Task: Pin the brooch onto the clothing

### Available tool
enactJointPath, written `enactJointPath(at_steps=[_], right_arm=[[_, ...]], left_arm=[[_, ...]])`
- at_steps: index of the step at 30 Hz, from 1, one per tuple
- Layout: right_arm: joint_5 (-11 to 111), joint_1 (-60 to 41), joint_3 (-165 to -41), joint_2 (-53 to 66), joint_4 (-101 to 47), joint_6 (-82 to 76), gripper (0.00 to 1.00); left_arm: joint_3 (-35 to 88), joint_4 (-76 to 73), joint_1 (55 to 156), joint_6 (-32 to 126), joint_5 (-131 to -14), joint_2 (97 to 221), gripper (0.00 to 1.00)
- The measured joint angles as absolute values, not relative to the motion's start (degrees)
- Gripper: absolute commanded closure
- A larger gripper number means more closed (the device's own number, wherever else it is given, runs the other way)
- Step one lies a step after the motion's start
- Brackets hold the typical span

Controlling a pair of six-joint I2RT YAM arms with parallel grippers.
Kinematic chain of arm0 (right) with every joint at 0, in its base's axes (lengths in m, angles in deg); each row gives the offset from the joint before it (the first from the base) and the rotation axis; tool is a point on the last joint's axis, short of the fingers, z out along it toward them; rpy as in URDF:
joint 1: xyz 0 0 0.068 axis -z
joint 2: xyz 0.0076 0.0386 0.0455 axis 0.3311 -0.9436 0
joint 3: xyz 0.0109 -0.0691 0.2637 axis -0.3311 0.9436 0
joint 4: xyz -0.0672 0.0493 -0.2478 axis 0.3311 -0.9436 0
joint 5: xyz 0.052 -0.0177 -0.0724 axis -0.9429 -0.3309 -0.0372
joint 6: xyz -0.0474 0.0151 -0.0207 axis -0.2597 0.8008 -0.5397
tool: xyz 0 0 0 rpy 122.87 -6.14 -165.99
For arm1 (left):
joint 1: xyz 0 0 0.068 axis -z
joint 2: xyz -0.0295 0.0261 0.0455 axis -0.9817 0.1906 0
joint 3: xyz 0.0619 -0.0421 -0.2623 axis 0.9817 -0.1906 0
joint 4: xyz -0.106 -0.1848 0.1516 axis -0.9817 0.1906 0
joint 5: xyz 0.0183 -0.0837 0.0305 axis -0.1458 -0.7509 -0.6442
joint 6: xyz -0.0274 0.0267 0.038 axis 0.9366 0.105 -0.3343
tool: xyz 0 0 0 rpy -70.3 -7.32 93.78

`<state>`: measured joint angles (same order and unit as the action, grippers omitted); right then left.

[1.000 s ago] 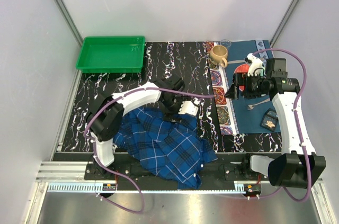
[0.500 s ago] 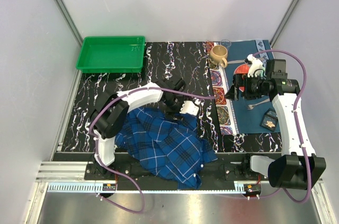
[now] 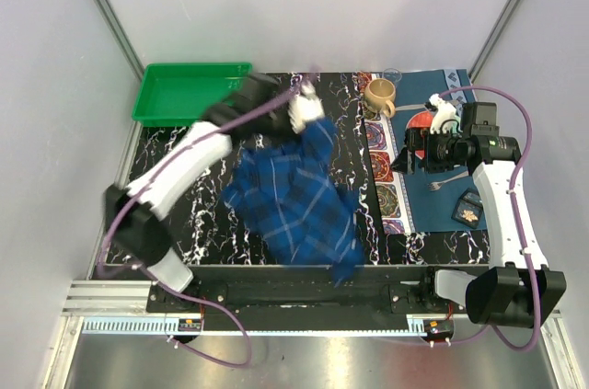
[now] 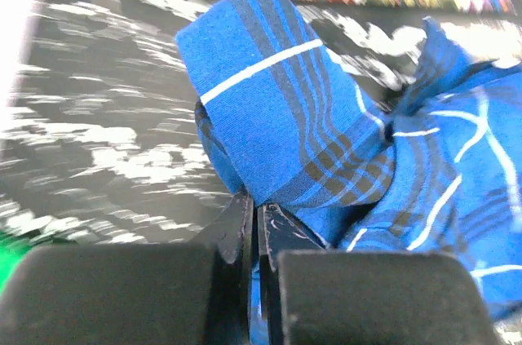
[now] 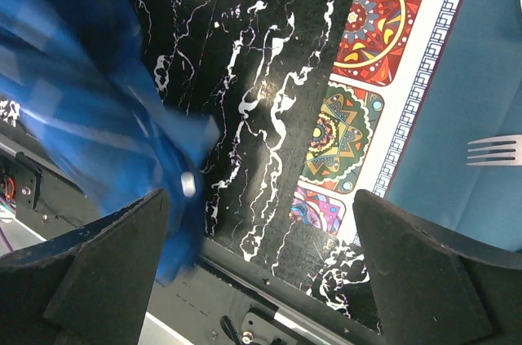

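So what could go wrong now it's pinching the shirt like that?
1. The left fingers are shut on just a small fold of the shirt, so it might slip free.
2. The shirt's loose end trails over the near edge of the table and could snag there.
3. The cloth is not far from the mug and might knock it.

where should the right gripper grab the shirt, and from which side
Probably the shirt at its trailing near corner, approached from its right. The left gripper pinches the far end, so the cloth stretches diagonally and that corner lies free.
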<state>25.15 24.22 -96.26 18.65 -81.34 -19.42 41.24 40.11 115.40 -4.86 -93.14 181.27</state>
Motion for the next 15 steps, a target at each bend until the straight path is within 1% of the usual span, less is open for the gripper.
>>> enactJointPath(at_steps=[2, 5, 9, 12, 15], right_arm=[[24.9, 24.2, -96.5, 18.4, -81.3, -19.4, 0.0], [24.5, 24.2, -96.8, 17.7, -81.3, -19.4, 0.0], [23.1, 24.2, -97.1, 16.7, -81.0, -19.4, 0.0], [22.5, 24.3, -97.7, 16.4, -81.0, -19.4, 0.0], [22.1, 24.3, -98.7, 16.3, -81.0, -19.4, 0.0]], left_arm=[[44.7, 37.7, 110.0, 0.8, -92.9, 173.2, 1.0], [48.6, 36.2, 104.6, 3.4, -92.6, 164.0, 1.0], [50.5, 39.6, 105.3, 2.9, -96.4, 154.6, 1.0], [50.7, 43.8, 106.6, 4.0, -100.9, 151.6, 1.0], [50.6, 45.8, 106.7, 8.4, -103.8, 151.2, 1.0]])
